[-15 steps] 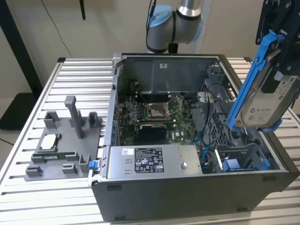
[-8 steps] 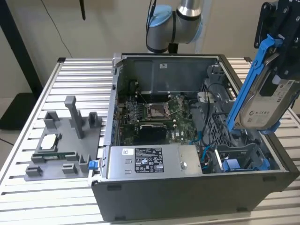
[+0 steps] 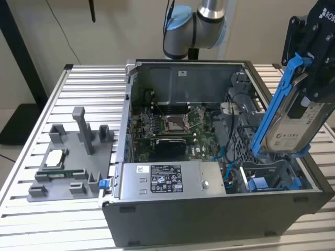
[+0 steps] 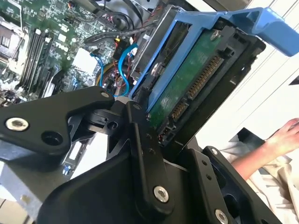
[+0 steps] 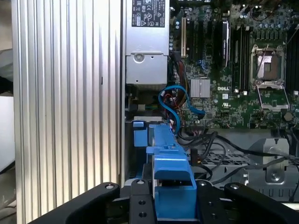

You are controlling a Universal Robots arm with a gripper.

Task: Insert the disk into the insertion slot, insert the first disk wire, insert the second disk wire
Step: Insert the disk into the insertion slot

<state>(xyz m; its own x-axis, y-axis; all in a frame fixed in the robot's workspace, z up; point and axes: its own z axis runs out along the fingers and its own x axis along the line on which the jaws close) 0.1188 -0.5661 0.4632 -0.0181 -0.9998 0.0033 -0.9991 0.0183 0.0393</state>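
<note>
My gripper [image 3: 308, 86] is shut on the disk [image 3: 292, 125], a silver drive with a white label in a bright blue carrier frame. It hangs tilted above the exterior view's right end of the open computer case. The insertion slot [image 3: 272, 168], a dark grey cage bay, lies just below the disk's lower end, apart from it. In the second wrist view the disk's green circuit board [image 4: 196, 79] and blue frame [image 4: 212, 23] rise from between the black fingers [image 4: 140, 140]. The first wrist view has the blue frame [image 5: 170, 184] edge-on. Blue wires [image 5: 174, 100] curl loose beside the cage.
The case sits on a slatted aluminium table [image 3: 78, 83]. Inside are the green motherboard [image 3: 172, 125] and a silver power supply [image 3: 172, 180]. A grey fixture tray [image 3: 73, 157] with a chip lies at the exterior view's left. A person's hand [image 4: 285, 133] rests beyond the case.
</note>
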